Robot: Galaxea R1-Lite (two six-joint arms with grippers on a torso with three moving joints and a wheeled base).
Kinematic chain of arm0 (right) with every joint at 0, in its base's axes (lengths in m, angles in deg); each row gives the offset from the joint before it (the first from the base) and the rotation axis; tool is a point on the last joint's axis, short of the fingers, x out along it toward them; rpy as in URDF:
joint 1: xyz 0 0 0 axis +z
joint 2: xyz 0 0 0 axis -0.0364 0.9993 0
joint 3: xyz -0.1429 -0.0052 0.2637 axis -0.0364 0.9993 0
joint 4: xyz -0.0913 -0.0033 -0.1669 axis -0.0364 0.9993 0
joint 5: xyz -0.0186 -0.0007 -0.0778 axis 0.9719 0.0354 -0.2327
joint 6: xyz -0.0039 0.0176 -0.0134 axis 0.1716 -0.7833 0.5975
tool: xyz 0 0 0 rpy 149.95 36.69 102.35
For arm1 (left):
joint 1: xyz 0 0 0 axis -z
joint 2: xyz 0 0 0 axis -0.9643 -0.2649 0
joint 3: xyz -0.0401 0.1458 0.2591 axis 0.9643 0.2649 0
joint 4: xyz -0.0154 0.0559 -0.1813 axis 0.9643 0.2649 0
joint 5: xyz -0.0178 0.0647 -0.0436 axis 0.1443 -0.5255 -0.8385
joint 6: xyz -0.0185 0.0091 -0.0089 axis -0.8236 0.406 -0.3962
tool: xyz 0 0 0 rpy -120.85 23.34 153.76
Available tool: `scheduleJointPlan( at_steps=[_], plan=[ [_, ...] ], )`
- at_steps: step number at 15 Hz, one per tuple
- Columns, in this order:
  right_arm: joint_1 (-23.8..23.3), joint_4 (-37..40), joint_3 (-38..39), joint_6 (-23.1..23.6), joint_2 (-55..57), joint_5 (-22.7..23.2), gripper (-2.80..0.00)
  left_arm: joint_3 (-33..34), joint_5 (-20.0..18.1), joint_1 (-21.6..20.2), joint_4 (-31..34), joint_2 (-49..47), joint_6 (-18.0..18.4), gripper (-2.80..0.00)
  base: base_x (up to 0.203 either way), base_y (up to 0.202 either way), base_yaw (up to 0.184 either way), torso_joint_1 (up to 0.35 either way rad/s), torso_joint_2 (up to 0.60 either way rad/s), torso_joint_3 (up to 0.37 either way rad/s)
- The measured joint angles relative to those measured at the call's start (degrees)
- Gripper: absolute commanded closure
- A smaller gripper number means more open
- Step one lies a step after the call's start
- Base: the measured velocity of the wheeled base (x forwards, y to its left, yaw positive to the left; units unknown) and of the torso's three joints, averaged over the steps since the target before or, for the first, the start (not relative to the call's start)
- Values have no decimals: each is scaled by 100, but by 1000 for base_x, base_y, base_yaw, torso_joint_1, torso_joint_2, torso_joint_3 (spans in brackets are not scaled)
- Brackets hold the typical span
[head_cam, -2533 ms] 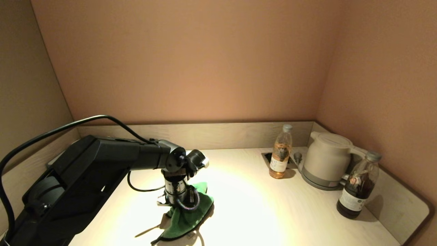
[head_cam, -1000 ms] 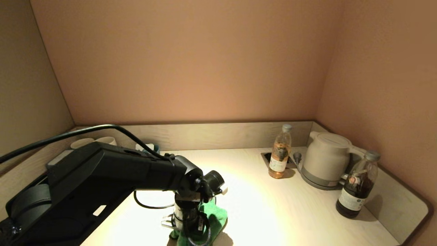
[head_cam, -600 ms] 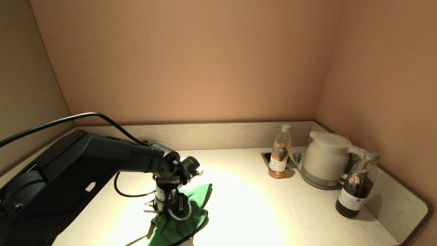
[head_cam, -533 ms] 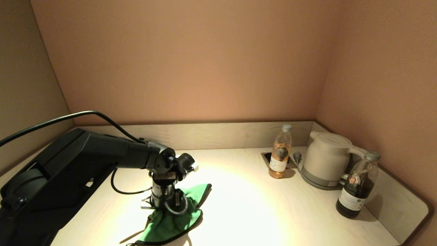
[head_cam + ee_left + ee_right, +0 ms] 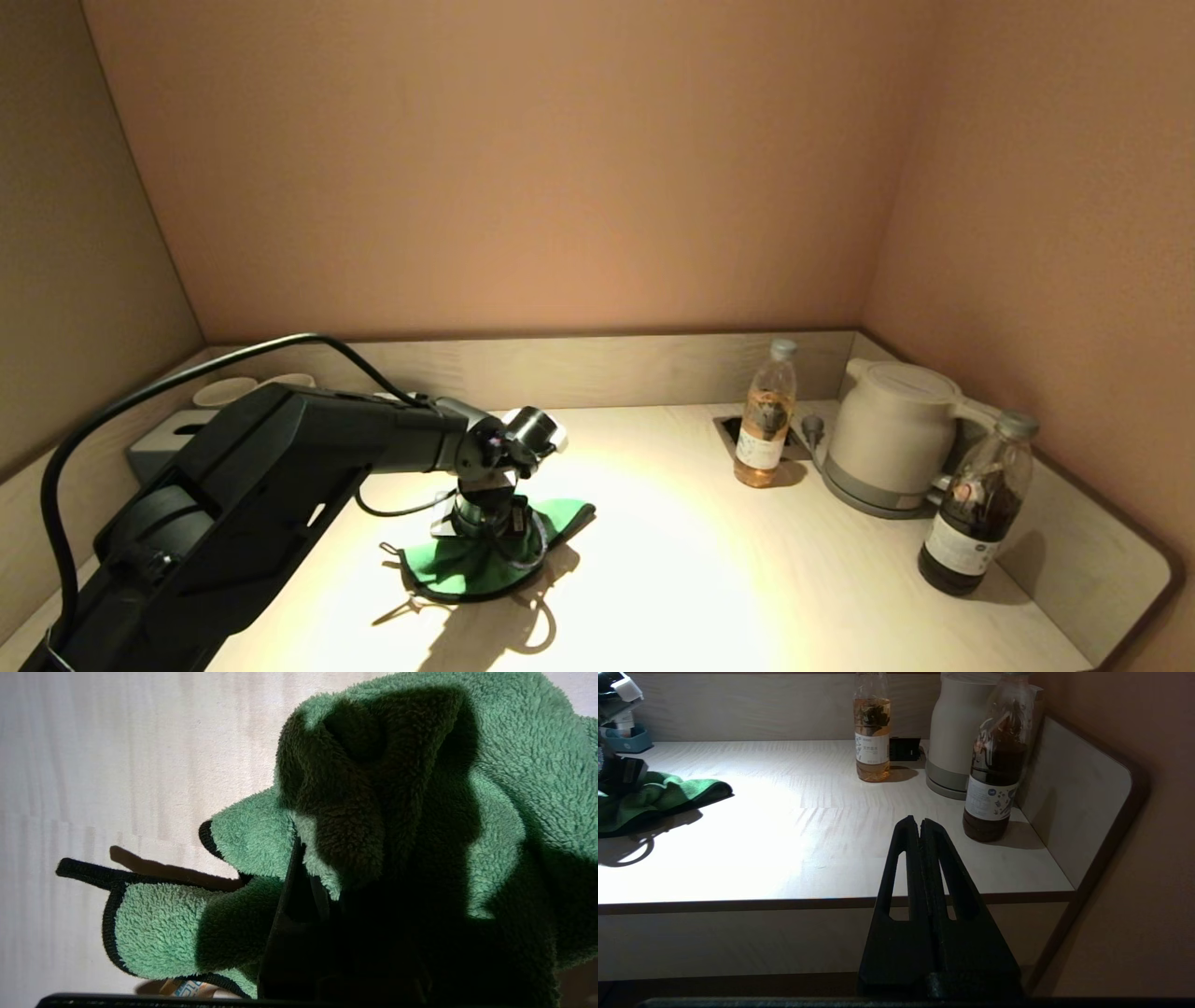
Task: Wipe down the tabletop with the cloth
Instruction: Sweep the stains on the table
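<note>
The green cloth [image 5: 471,564] with black edging lies bunched on the pale wood-grain tabletop [image 5: 709,579], left of centre. My left gripper [image 5: 487,534] points down into it at a slant and is shut on the cloth. In the left wrist view the cloth [image 5: 420,765] fills most of the picture and hides the fingertips; a black-edged corner [image 5: 154,924] lies flat on the tabletop [image 5: 93,742]. My right gripper [image 5: 920,822] is shut and empty, parked off the table's front edge. The cloth also shows in the right wrist view [image 5: 649,798].
A bottle of amber drink [image 5: 767,426] stands by the socket cutout [image 5: 733,429]. A white kettle [image 5: 894,434] and a dark bottle [image 5: 980,506] stand at the right rim. A grey-blue tissue box [image 5: 163,446] and white cups [image 5: 224,390] sit at the back left.
My left gripper has swept the cloth back and forth across the left half of the tabletop. It now sits farther from me than half a second ago. The right arm has not moved.
</note>
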Motion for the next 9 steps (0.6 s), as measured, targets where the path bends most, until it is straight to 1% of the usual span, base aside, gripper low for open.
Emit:
scheduleJointPlan(
  at_steps=[2, 3, 5, 7, 9],
  plan=[
    [-6, -1, 0, 1, 0, 0, 0, -6, 0, 199, -323, -44, 227, 0, 0, 0, 0, 0, 0, 0],
    [-6, -2, 0, 0, 0, 2, 0, -6, -14, 391, -478, -59, 308, 0, 0, 0, 0, 0, 0, 0],
    [1, -4, 0, -1, 0, 1, 0, -6, -75, 677, -549, -60, 338, 0, 0, 0, 0, 0, 0, 0],
    [-2, -4, 0, -3, 0, 2, 0, -6, -89, 838, -532, -44, 336, 0, 0, 0, 0, 0, 0, 0],
    [-5, -2, 0, -2, 0, 2, 0, 36, -130, 1266, -469, 44, 309, 0, 0, 0, 0, 0, 0, 0]
  ],
)
